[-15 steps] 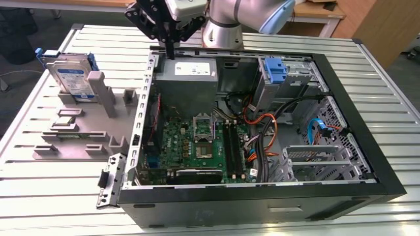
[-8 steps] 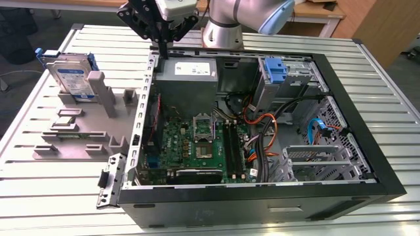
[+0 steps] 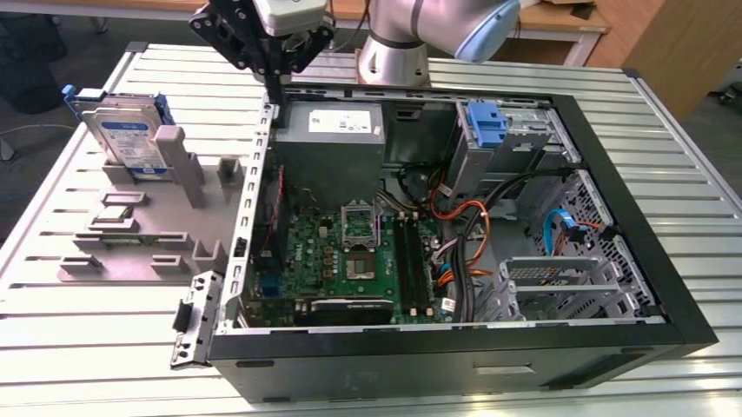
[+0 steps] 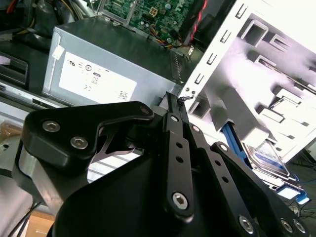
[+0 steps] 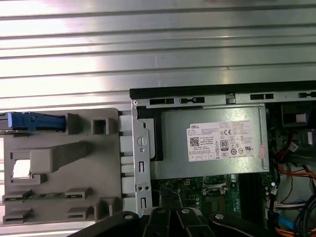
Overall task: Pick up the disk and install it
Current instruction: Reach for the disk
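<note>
**A:** Which way does the disk (image 3: 122,139) lie from the claw?

**B:** Toward the exterior view's left. It stands on edge in a slot at the far corner of the grey holder (image 3: 174,221). Its labelled face is turned to that camera and its long side is roughly upright, leaning back a little. The holder lies on the ribbed tabletop (image 3: 69,365), just beside the open computer case (image 3: 684,295).

**A:** And the claw (image 3: 276,87) itself?

**B:** Further right, hanging over the case wall that borders the holder, near the power supply (image 3: 330,130). The disk is off to its side and lower, well apart from it. Only the holder's posts stand between them.

**A:** Do the wrist cameras agree?

**B:** Yes. The first wrist view looks straight down. The disk's blue bracket (image 5: 34,122) shows edge-on there as a thin bar at the holder's corner, with the claw (image 5: 173,217) by the case wall. A grasp would have to close across that thin edge, I judge.

**A:** How far open is the claw?

**B:** Not at all. In the second wrist view its fingers (image 4: 176,131) run together and meet at the tips, with nothing between them. It carries nothing. I cannot tell whether the tips graze the case wall below.
</note>
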